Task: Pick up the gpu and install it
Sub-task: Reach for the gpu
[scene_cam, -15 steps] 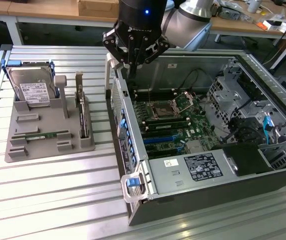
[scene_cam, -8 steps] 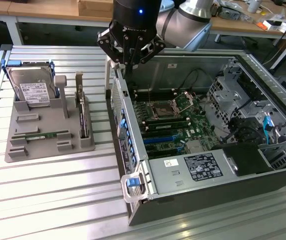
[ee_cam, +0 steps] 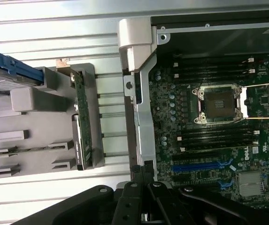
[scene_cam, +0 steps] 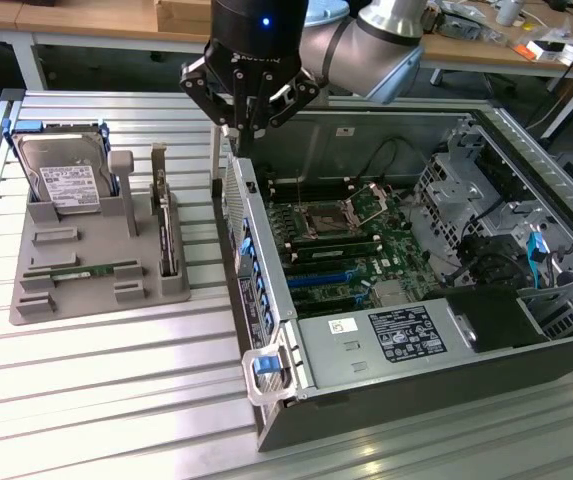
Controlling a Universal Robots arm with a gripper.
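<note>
The hand (scene_cam: 234, 128), fingers pressed together and empty, hovers above the open grey computer case (scene_cam: 366, 395) wall. The thin dark gpu card (scene_cam: 169, 235) stands upright in a grey plastic holder (scene_cam: 76, 270) on the slatted desk (scene_cam: 116, 380).

The arm (scene_cam: 381, 40) bends downward, its gripper (scene_cam: 238, 126) pointing straight down, black fingers (ee_cam: 146, 185) pressed together at the tips.

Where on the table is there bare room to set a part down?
Bare slatted table on the exterior camera's side of the grey holder, up to the computer case. Only a narrow strip between holder and case, beside the gpu. Inside the case is crowded.
</note>
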